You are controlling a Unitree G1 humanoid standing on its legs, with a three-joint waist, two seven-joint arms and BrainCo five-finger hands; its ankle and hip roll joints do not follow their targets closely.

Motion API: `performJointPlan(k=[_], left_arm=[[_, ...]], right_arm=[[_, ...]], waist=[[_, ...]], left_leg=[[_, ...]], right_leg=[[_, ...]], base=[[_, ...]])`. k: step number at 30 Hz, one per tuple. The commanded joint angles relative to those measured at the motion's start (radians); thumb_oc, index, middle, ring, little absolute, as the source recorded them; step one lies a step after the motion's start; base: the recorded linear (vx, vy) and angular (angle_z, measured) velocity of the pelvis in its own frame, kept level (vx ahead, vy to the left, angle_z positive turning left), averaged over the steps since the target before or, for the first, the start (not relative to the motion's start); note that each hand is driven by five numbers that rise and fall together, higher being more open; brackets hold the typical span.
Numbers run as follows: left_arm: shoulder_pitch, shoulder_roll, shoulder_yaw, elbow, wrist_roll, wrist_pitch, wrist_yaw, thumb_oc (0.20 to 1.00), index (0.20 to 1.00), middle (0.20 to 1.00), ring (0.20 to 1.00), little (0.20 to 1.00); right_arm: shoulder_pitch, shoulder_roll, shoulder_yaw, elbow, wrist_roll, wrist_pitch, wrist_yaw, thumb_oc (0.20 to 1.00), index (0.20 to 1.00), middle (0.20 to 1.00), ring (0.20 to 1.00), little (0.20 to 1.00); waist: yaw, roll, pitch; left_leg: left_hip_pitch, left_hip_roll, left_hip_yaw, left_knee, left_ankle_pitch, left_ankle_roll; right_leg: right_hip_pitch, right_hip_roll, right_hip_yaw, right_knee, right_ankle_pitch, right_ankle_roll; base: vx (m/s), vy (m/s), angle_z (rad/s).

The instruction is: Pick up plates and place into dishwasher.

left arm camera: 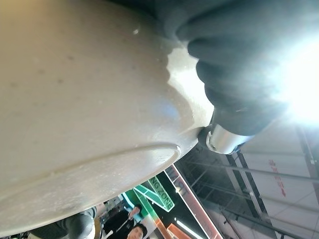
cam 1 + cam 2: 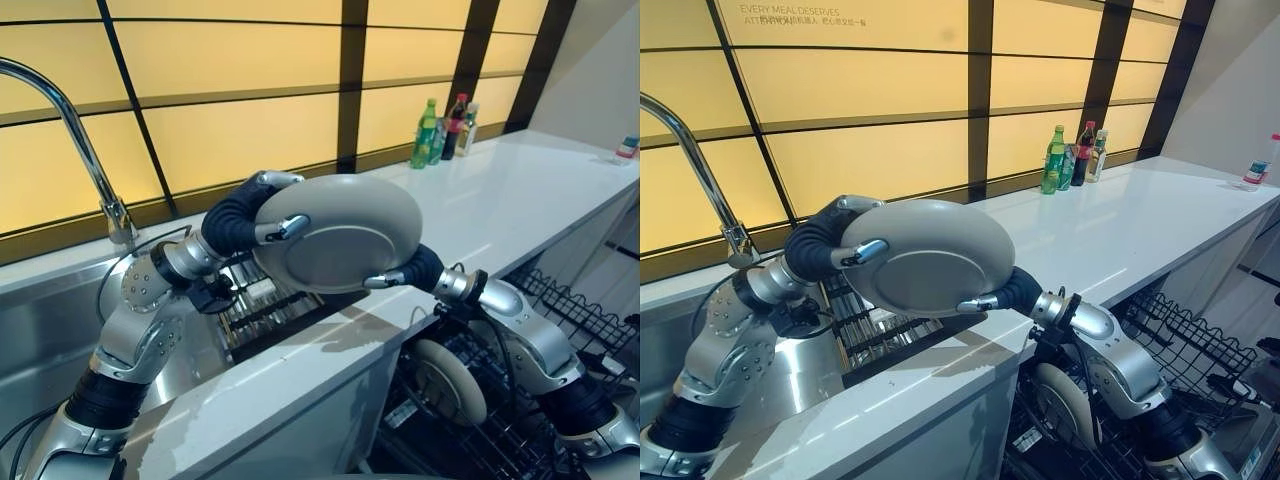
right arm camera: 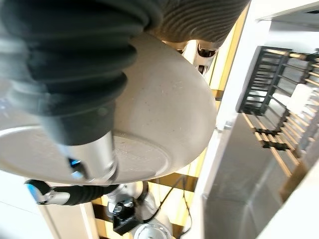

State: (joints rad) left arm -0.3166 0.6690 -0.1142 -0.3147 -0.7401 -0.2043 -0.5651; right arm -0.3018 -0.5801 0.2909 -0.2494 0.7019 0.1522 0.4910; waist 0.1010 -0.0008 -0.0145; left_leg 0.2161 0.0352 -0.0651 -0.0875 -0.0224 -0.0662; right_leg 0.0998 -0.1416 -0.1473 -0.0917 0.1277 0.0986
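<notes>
A grey plate (image 2: 340,232) is held tilted in the air above the counter's front edge, its underside towards me, with a hand at each side. My left hand (image 2: 238,216) grips its upper left rim, one finger hooked over the top and the thumb on the underside. My right hand (image 2: 418,268) holds the lower right rim, with the thumb (image 3: 94,157) pressed on the plate's underside (image 3: 169,109) and the fingers hidden behind it. Seen from the left wrist, the plate's surface (image 1: 89,99) is very close. A second plate (image 2: 450,380) stands in the dishwasher rack (image 2: 575,312) below.
The white counter (image 2: 500,200) runs to the right, with bottles (image 2: 440,130) at its back and a small bottle (image 2: 627,148) at the far end. At left are the steel sink (image 2: 35,340), its dish rack (image 2: 262,305) and a tall faucet (image 2: 85,150).
</notes>
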Motion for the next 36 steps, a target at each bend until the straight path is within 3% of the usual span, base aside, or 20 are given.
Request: performJointPlan(k=[1, 20, 21, 22, 27, 36], left_arm=[[-0.091, -0.040, -0.085, 0.009, -0.001, -0.022, -0.004, 0.200, 0.200, 0.200, 0.200, 0.200], [-0.074, -0.082, -0.063, 0.038, -0.045, 0.032, 0.028, 0.200, 0.200, 0.200, 0.200, 0.200], [-0.069, -0.085, -0.062, 0.042, -0.048, 0.039, 0.036, 0.567, 0.567, 0.567, 0.567, 0.567], [-0.066, -0.091, -0.063, 0.048, -0.060, 0.052, 0.048, 1.000, 1.000, 1.000, 1.000, 1.000], [-0.054, -0.110, -0.057, 0.058, -0.084, 0.050, 0.096, 1.000, 1.000, 1.000, 1.000, 1.000], [-0.015, -0.135, 0.028, 0.061, -0.058, -0.032, 0.267, 1.000, 1.000, 1.000, 1.000, 1.000]], right_arm=[[-0.132, 0.101, 0.043, -0.047, 0.087, -0.076, -0.069, 0.200, 0.200, 0.200, 0.200, 0.200], [-0.078, 0.144, -0.032, -0.038, 0.140, -0.113, -0.134, 0.200, 0.200, 0.200, 0.200, 0.200], [-0.075, 0.148, -0.039, -0.039, 0.146, -0.115, -0.135, 0.200, 0.200, 0.200, 0.200, 0.200], [-0.073, 0.151, -0.044, -0.042, 0.149, -0.119, -0.140, 0.200, 0.200, 0.200, 0.200, 0.200], [-0.067, 0.160, -0.069, -0.043, 0.148, -0.138, -0.159, 0.200, 0.200, 0.200, 0.200, 0.200], [-0.022, 0.153, -0.130, -0.037, 0.115, -0.122, -0.150, 0.200, 0.200, 0.200, 0.200, 0.200]], waist=[[0.014, -0.019, -0.017], [-0.009, -0.009, -0.019], [-0.011, -0.008, -0.020], [-0.012, -0.008, -0.019], [-0.016, -0.007, -0.020], [-0.021, -0.008, -0.025]], left_leg=[[-0.062, -0.042, 0.008, 0.009, 0.019, 0.033], [-0.059, -0.039, 0.030, 0.012, 0.020, 0.033], [-0.057, -0.038, 0.032, 0.011, 0.020, 0.033], [-0.057, -0.038, 0.032, 0.010, 0.020, 0.033], [-0.056, -0.036, 0.035, 0.010, 0.019, 0.034], [-0.059, -0.031, 0.038, 0.003, 0.024, 0.032]], right_leg=[[0.063, 0.010, -0.020, 0.010, -0.094, 0.009], [0.060, 0.014, -0.017, 0.017, -0.093, 0.001], [0.061, 0.014, -0.016, 0.016, -0.093, 0.002], [0.061, 0.015, -0.015, 0.016, -0.092, 0.002], [0.061, 0.014, -0.014, 0.016, -0.092, 0.003], [0.058, 0.019, -0.017, 0.012, -0.093, 0.000]], base=[[0.00, 0.000, 0.00], [-0.01, 0.000, 0.00], [0.00, 0.000, 0.00], [0.00, 0.000, 0.00], [-0.01, -0.006, 0.00], [0.00, 0.000, 0.00]])
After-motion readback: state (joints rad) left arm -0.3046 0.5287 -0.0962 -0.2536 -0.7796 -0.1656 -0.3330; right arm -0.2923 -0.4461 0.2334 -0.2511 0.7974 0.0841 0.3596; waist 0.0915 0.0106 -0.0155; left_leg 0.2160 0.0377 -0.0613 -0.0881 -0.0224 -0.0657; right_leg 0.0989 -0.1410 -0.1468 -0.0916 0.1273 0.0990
